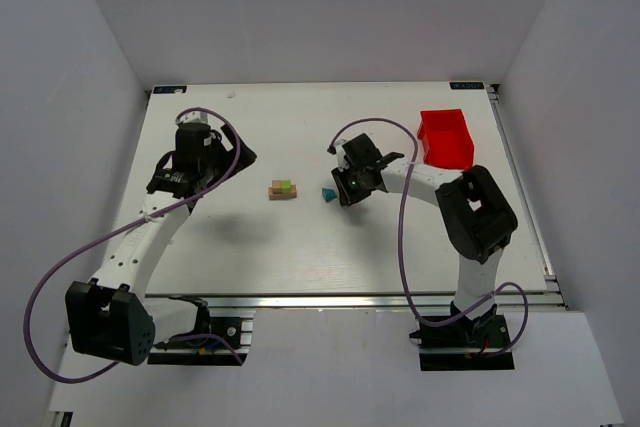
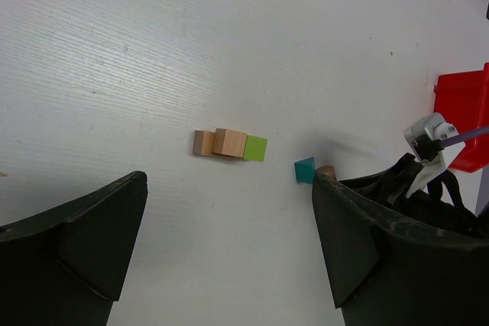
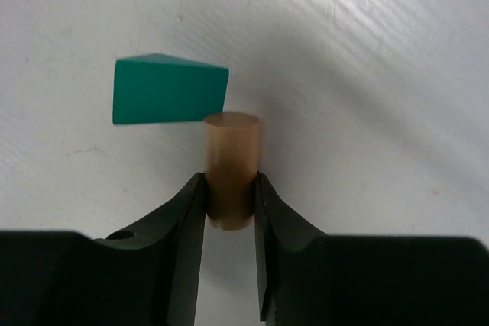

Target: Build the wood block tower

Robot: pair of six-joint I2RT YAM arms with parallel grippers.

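Note:
The wood block tower (image 1: 283, 189) is a low cluster mid-table: tan blocks (image 2: 221, 143) with a lime-green block (image 2: 256, 148) at their right end. A teal wedge (image 1: 327, 193) lies apart to its right, also seen in the left wrist view (image 2: 305, 169) and the right wrist view (image 3: 168, 89). My right gripper (image 3: 229, 188) is shut on a tan wooden cylinder (image 3: 231, 169), its far end beside the teal wedge; it sits right of the wedge in the top view (image 1: 345, 187). My left gripper (image 1: 215, 162) is open and empty, left of the tower.
A red plastic bin (image 1: 445, 137) stands at the back right, also in the left wrist view (image 2: 462, 116). The right arm's purple cable loops over the table near the bin.

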